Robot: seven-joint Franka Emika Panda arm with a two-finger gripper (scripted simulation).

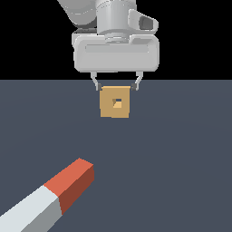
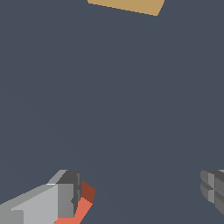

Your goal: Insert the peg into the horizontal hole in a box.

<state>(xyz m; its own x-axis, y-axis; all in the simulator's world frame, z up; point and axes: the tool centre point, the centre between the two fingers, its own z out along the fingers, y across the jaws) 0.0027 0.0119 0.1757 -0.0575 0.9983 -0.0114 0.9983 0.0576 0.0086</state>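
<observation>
Franka arm w/ pincer (image 1: pixel 116 84) is hanging above the table (image 1: pixel 181 149), fingers spread wide and holding nothing. In the exterior view it is hovering just over the tan box (image 1: pixel 116 102), whose small square hole (image 1: pixel 117 103) is facing the camera. The peg (image 1: pixel 47 196) is lying flat on the table, well apart from the box, toward the camera and the exterior view's left. Its long axis is running diagonally, red-orange half pointing toward the box, pale half pointing away. Wrist view is showing the red tip just beside one fingertip (image 2: pixel 65 201), so judging the pincer is needing to center over the peg first.
</observation>
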